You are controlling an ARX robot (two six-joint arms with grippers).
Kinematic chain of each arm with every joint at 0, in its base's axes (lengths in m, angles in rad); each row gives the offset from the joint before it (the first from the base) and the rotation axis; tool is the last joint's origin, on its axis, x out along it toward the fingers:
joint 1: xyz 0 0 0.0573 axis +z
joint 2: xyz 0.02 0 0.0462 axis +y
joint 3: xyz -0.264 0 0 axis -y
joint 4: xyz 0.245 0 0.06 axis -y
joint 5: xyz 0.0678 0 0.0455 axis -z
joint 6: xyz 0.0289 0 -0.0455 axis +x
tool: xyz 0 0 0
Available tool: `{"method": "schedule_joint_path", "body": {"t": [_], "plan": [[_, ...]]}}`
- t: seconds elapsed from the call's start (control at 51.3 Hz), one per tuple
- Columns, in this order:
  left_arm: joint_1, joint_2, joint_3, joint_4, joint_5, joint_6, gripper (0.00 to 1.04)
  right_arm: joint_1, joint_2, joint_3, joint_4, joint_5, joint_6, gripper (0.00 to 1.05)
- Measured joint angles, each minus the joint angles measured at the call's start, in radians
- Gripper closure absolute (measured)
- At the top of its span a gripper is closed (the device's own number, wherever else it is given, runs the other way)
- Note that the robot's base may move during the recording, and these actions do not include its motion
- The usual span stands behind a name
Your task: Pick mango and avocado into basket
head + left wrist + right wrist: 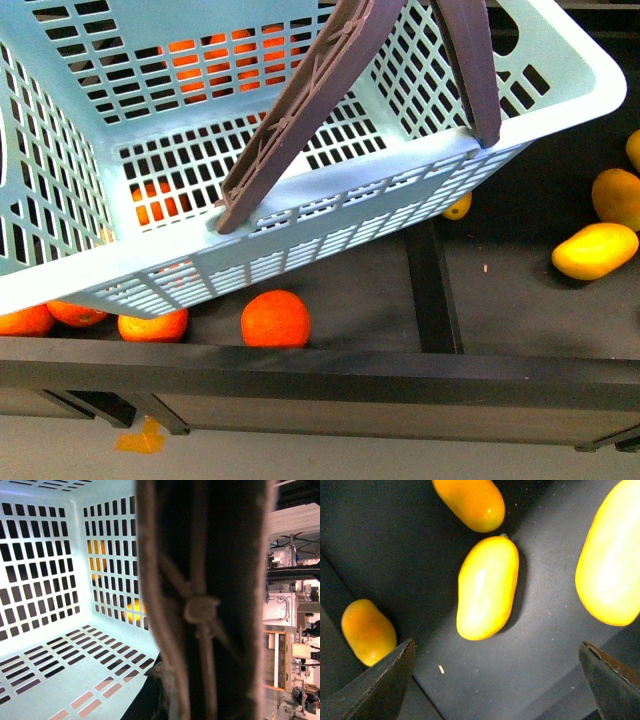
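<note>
Turquoise plastic fills the left: the basket [90, 268] hangs tilted, its brown handle [210, 605] hiding the left gripper, whose state I cannot tell; at the basket's 4 o'clock, well apart, the mango [595, 250] lies pointing 8-to-2; the right gripper [497, 645], nearer, gapes wide and empty just short of it, fingers set across its long axis.

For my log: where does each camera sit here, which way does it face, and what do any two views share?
Front view: on the robot's body, looking down at the tilted basket, oranges beneath, mangoes right; no arm shows.
Left wrist view: close against the brown handle, looking into the basket; jaws not clearly seen.
Right wrist view: above a mango, facing down; right gripper jaws wide apart, empty.
Shared: front and left wrist both show basket and handle.
</note>
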Motion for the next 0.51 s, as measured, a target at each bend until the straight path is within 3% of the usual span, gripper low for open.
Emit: {"method": "schedule_joint_path", "body": {"t": [0.253, 0.507], "plan": [[0.000, 0.000, 0.000, 0.000, -0.001, 0.000, 1.01, 0.043, 0.150, 0.152, -0.074, 0.029, 0.140, 0.09], [0.000, 0.000, 0.000, 0.000, 0.000, 0.000, 1.01, 0.055, 0.258, 0.281, -0.162, 0.057, 0.176, 0.09]]}}
